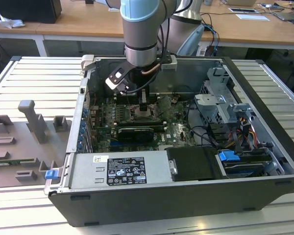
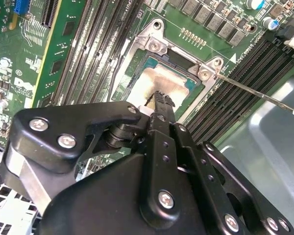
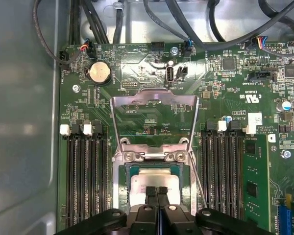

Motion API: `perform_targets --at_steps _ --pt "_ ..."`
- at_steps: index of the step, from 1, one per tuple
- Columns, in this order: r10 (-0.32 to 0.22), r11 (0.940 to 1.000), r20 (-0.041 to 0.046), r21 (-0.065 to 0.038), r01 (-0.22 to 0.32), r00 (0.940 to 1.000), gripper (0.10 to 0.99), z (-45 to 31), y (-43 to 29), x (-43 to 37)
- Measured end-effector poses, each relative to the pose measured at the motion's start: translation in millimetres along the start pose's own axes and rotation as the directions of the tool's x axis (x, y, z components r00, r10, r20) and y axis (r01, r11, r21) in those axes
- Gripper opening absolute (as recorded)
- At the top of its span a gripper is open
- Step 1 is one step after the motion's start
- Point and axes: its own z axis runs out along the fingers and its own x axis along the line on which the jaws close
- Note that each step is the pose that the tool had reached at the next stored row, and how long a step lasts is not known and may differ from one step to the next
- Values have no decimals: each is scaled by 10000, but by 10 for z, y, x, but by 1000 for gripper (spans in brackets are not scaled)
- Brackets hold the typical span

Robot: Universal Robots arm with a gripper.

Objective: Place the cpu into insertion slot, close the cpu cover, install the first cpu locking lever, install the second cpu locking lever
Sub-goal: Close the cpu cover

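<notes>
The cpu [image 3: 154, 177] lies in the insertion slot [image 3: 118, 191], and the cpu cover [image 3: 154, 100] stands open. The gripper [image 3: 157, 190] is over the cpu, jaws closed and empty. The chip is likely light, stiff, fragile — best held by its edges.

The cpu [image 3: 154, 180] top is recorded as matt pale-grey metal, the cpu cover [image 3: 154, 101] and insertion slot [image 3: 152, 155] rim as bare bright sheet metal, the circuit board [image 3: 225, 93] as smooth green w/ slight gloss, mem. slots [image 3: 85, 176] as black plastic, the gripper [image 3: 157, 191] as smooth semi-matt black w/ bright metal screws [image 2: 166, 199].
</notes>
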Motion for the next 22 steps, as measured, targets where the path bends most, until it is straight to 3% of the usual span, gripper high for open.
perform_targets --at_steps 2,8,11,14,18,22 --pt "0 10000 2 1 0 10000 106 -61 5 1" --pt "1 10000 2 1 -1 10000 106 -111 10 3" --pt "2 10000 -1 0 -2 10000 106 -175 16 5" --pt "1 10000 2 2 -1 10000 106 -179 45 5" --pt "2 10000 2 1 -2 10000 106 -283 55 9" --pt "2 10000 3 1 -2 10000 106 -280 96 9"
